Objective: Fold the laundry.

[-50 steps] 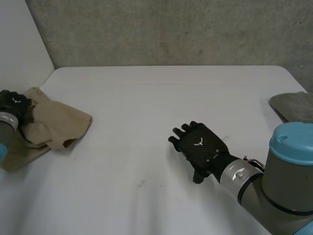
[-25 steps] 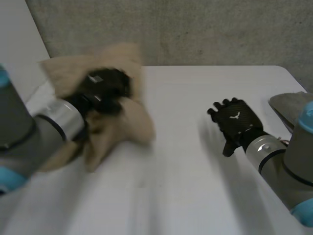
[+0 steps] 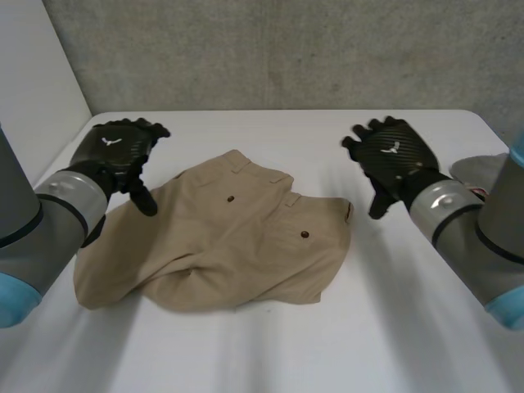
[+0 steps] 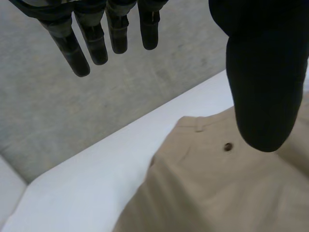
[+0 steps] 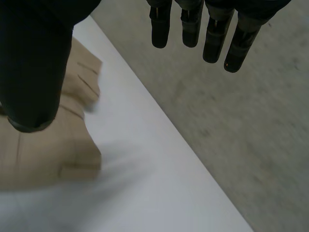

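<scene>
In the head view the left arm (image 3: 49, 221) covers one end of the trousers (image 3: 237, 237), so how that end lies cannot be told. The grey cloth (image 3: 479, 169) at the table's right side is partly behind the right arm (image 3: 467, 229); its shape cannot be told. Both arms run off the edges. In the left wrist view the left hand (image 4: 263, 72) is cut off above the fingers, and its thumb hides part of the trousers. In the right wrist view the right hand (image 5: 36, 63) is cut off likewise, its thumb covering more of them
</scene>
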